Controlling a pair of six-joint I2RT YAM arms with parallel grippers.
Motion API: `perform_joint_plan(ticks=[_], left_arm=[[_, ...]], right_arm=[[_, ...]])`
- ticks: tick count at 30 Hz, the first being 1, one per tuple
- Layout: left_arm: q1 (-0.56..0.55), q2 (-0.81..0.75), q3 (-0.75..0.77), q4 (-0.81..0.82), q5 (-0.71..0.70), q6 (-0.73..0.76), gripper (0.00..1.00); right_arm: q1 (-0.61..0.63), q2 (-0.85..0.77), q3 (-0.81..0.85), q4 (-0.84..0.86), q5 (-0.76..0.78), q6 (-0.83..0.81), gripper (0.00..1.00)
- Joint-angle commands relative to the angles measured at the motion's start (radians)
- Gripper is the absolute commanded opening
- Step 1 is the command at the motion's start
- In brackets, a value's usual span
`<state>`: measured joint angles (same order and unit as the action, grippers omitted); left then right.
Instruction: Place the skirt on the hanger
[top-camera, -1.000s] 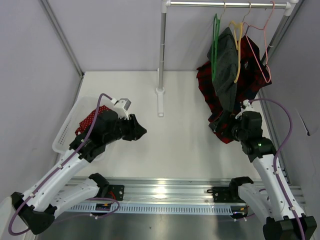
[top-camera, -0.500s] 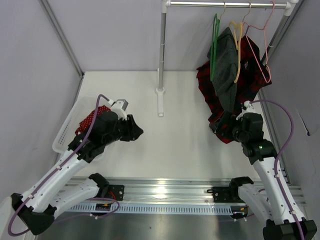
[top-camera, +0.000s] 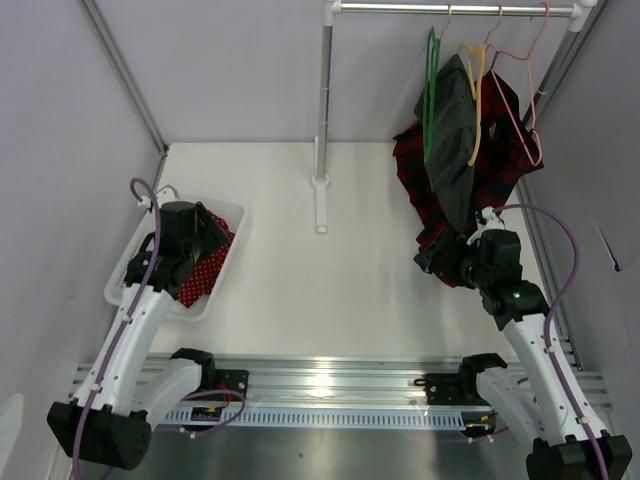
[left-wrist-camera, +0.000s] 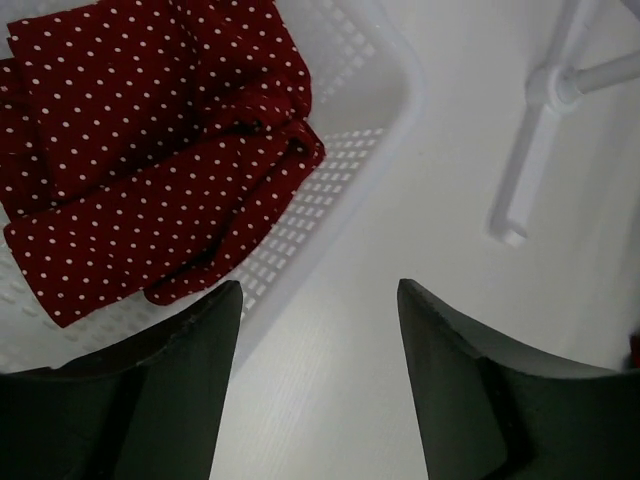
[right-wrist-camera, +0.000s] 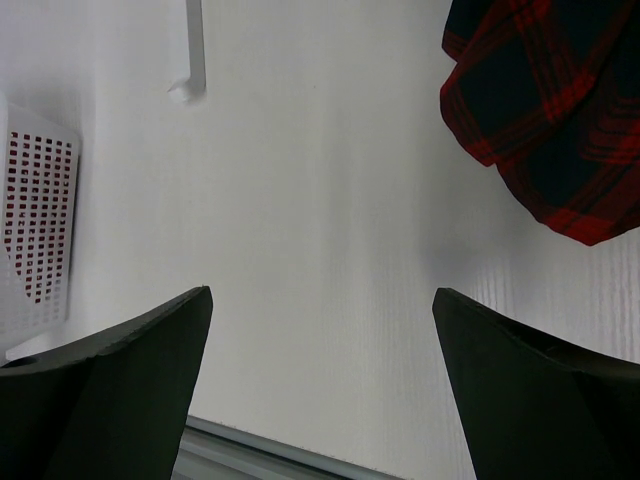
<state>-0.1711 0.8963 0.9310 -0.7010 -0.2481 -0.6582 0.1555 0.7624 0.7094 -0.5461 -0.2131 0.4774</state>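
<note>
The red polka-dot skirt (left-wrist-camera: 150, 150) lies crumpled in a white basket (left-wrist-camera: 345, 170) at the table's left; from above, part of the skirt (top-camera: 205, 275) shows beside the left arm. My left gripper (left-wrist-camera: 320, 290) is open and empty, hovering just over the basket's right rim; from above the left gripper (top-camera: 205, 245) sits over the basket (top-camera: 122, 290). The green hanger (top-camera: 430, 90) hangs bare on the rail at the back right. My right gripper (right-wrist-camera: 320, 295) is open and empty above the table, and from above the right gripper (top-camera: 428, 258) is by the plaid hem.
A yellow hanger (top-camera: 474, 100) carries a dark grey garment (top-camera: 455, 150), and a pink hanger (top-camera: 520, 100) carries a red-and-black plaid garment (top-camera: 505, 170) on the same rail. The plaid garment (right-wrist-camera: 550, 100) hangs beside the right gripper. The rack's post and foot (top-camera: 321, 200) stand at the table's middle back.
My left arm has swung left and back from the table's middle to over the basket. The right arm stayed almost still.
</note>
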Motion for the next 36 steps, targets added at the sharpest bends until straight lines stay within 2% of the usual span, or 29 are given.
perform_joint_plan(ticks=[1, 10, 18, 21, 22, 25, 27, 33, 36], left_arm=[[0.051, 0.107, -0.005, 0.112, -0.045, -0.043, 0.72], [0.113, 0.395, 0.015, 0.202, -0.152, -0.061, 0.73], [0.124, 0.578, 0.029, 0.305, -0.114, 0.009, 0.69], [0.128, 0.609, 0.046, 0.305, -0.099, 0.022, 0.49], [0.128, 0.609, 0.055, 0.304, -0.097, 0.025, 0.29], [0.131, 0.573, 0.093, 0.282, -0.097, 0.055, 0.0], [0.13, 0.531, 0.117, 0.264, -0.102, 0.081, 0.0], [0.127, 0.397, 0.314, 0.181, -0.099, 0.196, 0.0], [0.093, 0.342, 0.47, 0.134, -0.121, 0.253, 0.0]], right_arm=[[0.012, 0.006, -0.007, 0.048, -0.032, 0.012, 0.99], [0.019, 0.014, -0.004, 0.044, -0.049, 0.012, 1.0], [0.022, 0.029, 0.012, 0.058, -0.068, 0.027, 0.99], [0.022, 0.031, 0.015, 0.061, -0.069, 0.03, 0.99], [0.022, 0.032, 0.018, 0.061, -0.071, 0.033, 1.0], [0.024, 0.034, 0.018, 0.063, -0.074, 0.033, 0.99], [0.024, 0.035, 0.018, 0.064, -0.078, 0.032, 1.0], [0.029, 0.037, 0.021, 0.072, -0.085, 0.033, 0.99], [0.032, 0.04, 0.021, 0.086, -0.089, 0.036, 0.99]])
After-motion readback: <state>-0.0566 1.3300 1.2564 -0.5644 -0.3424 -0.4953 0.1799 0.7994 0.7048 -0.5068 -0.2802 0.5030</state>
